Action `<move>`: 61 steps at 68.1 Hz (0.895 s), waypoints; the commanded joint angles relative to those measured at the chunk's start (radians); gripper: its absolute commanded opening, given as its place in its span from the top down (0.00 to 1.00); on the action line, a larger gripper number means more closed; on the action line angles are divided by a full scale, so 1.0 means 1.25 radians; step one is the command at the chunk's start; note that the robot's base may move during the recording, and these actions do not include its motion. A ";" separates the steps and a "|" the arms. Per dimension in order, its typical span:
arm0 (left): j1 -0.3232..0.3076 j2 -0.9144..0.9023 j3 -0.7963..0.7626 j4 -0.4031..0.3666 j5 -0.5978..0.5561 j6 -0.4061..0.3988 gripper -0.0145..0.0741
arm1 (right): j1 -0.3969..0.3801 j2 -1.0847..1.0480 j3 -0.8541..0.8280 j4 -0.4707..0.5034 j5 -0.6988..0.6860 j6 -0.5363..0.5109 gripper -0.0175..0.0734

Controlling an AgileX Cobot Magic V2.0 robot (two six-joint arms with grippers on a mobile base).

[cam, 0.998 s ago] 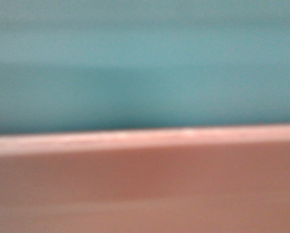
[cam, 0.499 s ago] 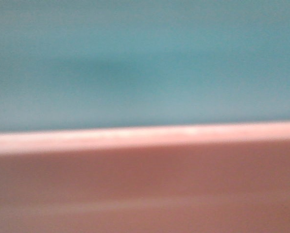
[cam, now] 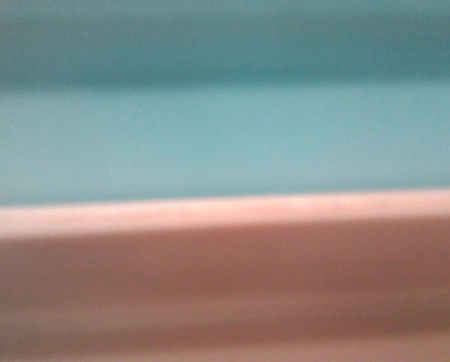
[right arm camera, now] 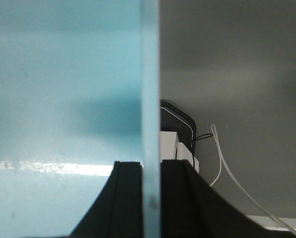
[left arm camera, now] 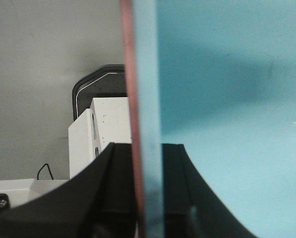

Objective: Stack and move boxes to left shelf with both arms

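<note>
My left claw (left arm camera: 147, 191) clamps blue box (left arm camera: 227, 124) wall, pink box (left arm camera: 130, 99) touching outside it; right claw (right arm camera: 150, 191) clamps blue box wall.

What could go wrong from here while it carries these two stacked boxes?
The right gripper seems to pinch only the blue box wall; no pink shows there, so the pink box might sag that side. Both it and the left gripper hold thin rims, so the load could slip. The front view shows only box walls, hiding what's ahead.
</note>
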 commanded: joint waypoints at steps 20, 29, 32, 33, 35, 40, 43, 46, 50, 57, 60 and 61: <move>-0.012 -0.028 -0.031 -0.099 0.059 0.001 0.85 | 0.002 -0.025 -0.027 0.029 0.049 -0.001 0.75; -0.012 -0.028 -0.031 -0.099 0.059 0.001 0.85 | 0.002 -0.025 -0.027 0.029 0.049 -0.001 0.75; -0.012 -0.028 -0.031 -0.099 0.059 0.001 0.85 | 0.002 -0.025 -0.027 0.029 0.049 -0.001 0.75; -0.012 -0.028 -0.031 -0.099 0.059 0.001 0.85 | 0.002 -0.025 -0.027 0.029 0.049 -0.001 0.75; -0.012 -0.028 -0.031 -0.099 0.059 0.001 0.85 | 0.002 -0.025 -0.027 0.029 0.049 -0.001 0.75; -0.012 -0.028 -0.031 -0.099 0.059 0.001 0.85 | 0.002 -0.025 -0.027 0.029 0.049 -0.001 0.75; -0.012 -0.028 -0.031 -0.099 0.059 0.001 0.85 | 0.002 -0.025 -0.027 0.029 0.049 -0.001 0.75; -0.012 -0.028 -0.031 -0.099 0.059 0.001 0.85 | 0.002 -0.025 -0.027 0.029 0.049 -0.001 0.75; -0.012 -0.028 -0.031 -0.099 0.059 0.001 0.85 | 0.002 -0.025 -0.027 0.029 0.049 -0.001 0.75; -0.012 -0.028 -0.031 -0.099 0.059 0.001 0.85 | 0.002 -0.025 -0.027 0.029 0.049 -0.001 0.75; -0.012 -0.028 -0.031 -0.099 0.059 0.001 0.85 | 0.002 -0.025 -0.027 0.029 0.049 -0.001 0.75; -0.012 -0.028 -0.031 -0.099 0.059 0.001 0.85 | 0.002 -0.025 -0.027 0.029 0.049 -0.001 0.75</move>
